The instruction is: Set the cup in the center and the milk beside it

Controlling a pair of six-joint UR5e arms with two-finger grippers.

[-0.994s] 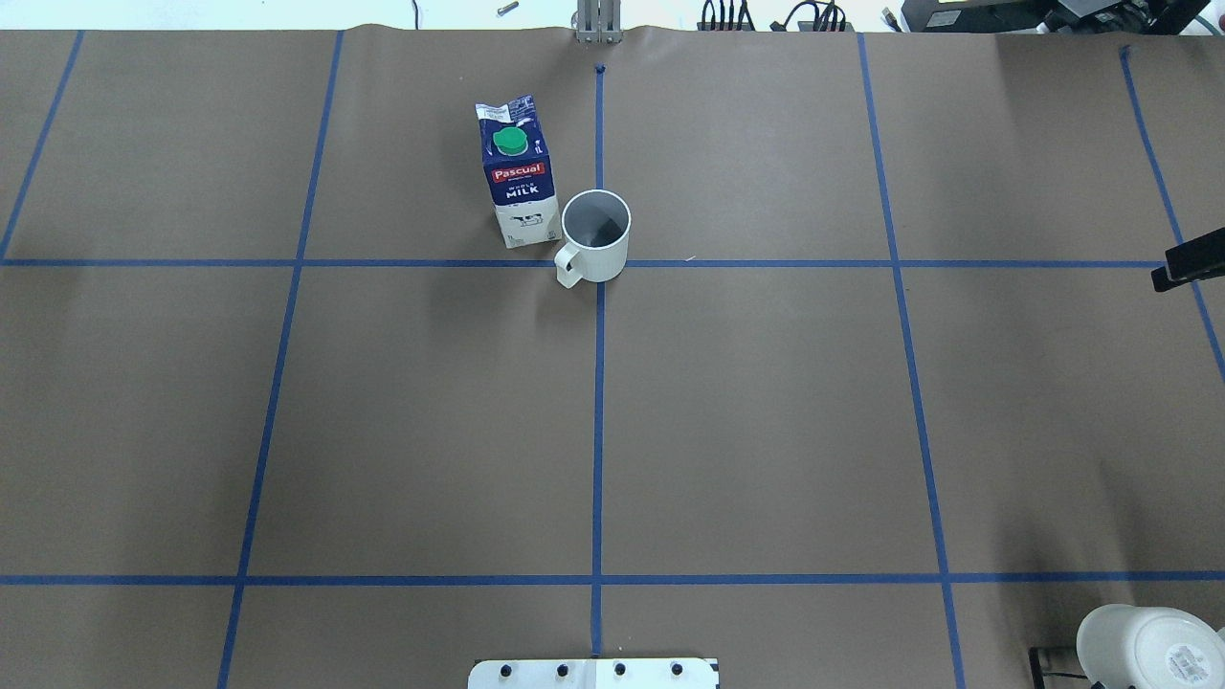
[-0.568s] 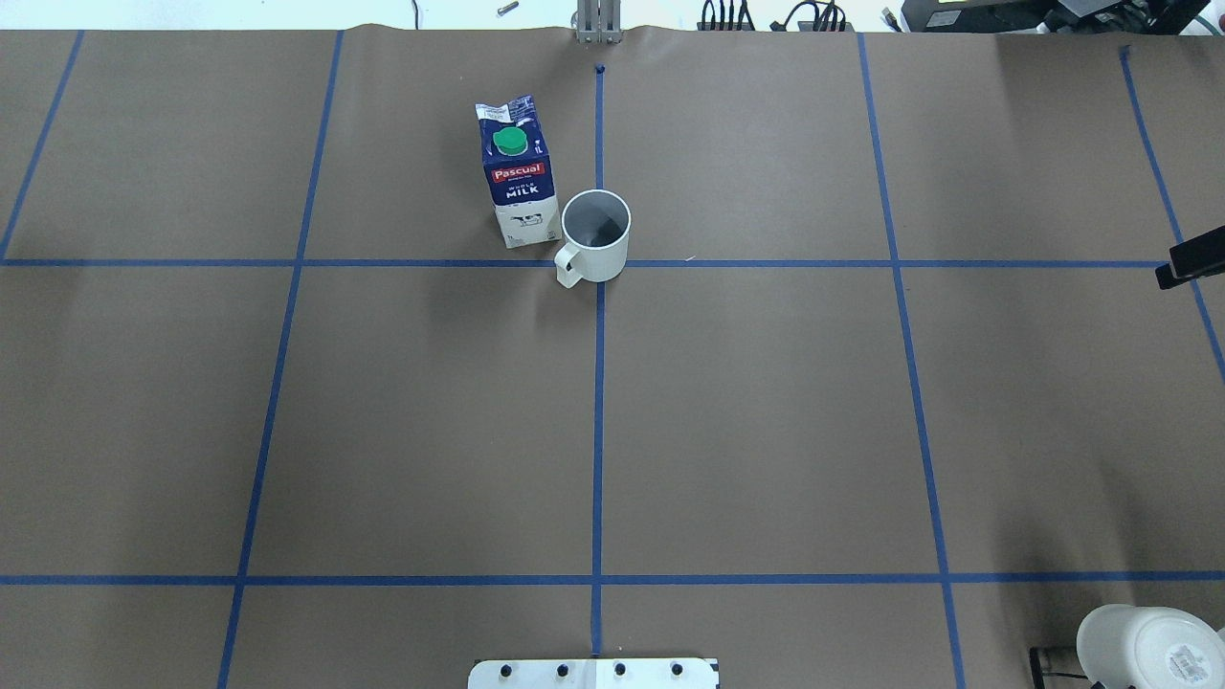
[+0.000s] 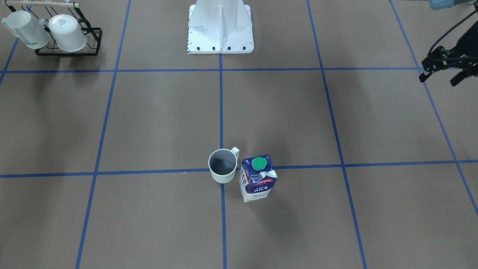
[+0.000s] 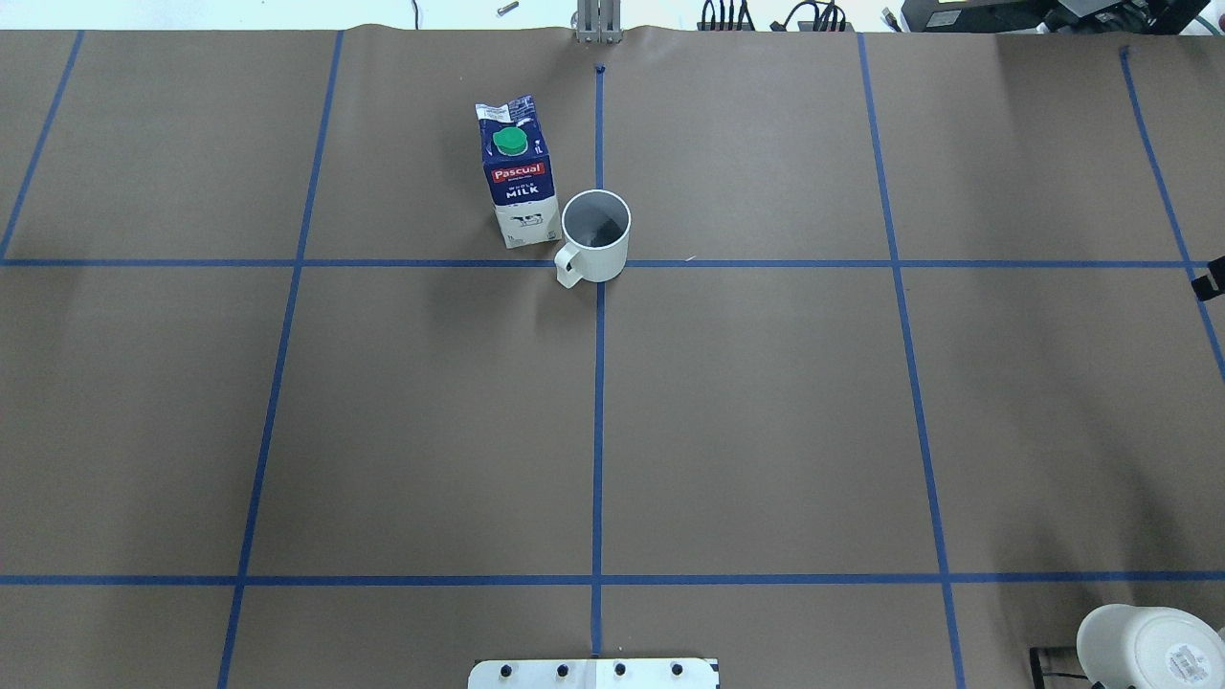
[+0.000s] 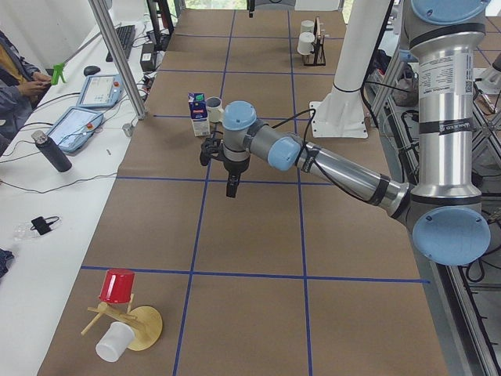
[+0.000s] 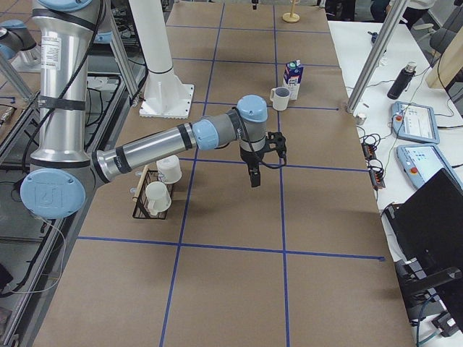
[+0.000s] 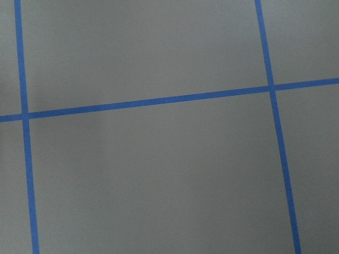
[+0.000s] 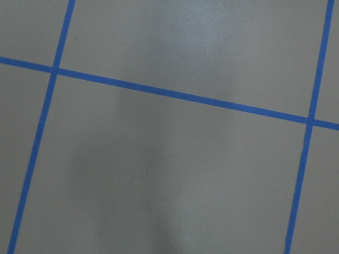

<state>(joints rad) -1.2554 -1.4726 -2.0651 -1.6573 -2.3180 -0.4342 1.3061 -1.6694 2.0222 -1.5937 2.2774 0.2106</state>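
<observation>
The cup point(image 4: 595, 234), a white mug with a greyish inside, stands upright on the crossing of the blue tape lines, its handle towards the robot; it also shows in the front-facing view point(image 3: 223, 166). The milk point(image 4: 518, 172), a navy and white carton with a green cap, stands upright close beside it on the robot's left point(image 3: 258, 179). My left gripper point(image 3: 442, 63) hangs above the table far off to the robot's left point(image 5: 232, 186), empty. My right gripper point(image 4: 1213, 279) is only a dark sliver at the right edge point(image 6: 255, 177). Both grippers' jaws stand wide open.
A black rack point(image 3: 95, 34) with two white mugs sits near the robot's right side; one mug shows at the bottom right of the overhead view point(image 4: 1148, 646). The robot base point(image 3: 220, 30) stands mid-table. A wooden stand with a red cup point(image 5: 117, 286) is at the left end.
The right gripper has drawn back to the right and nearly left the overhead view. The cup and the milk have not moved.
</observation>
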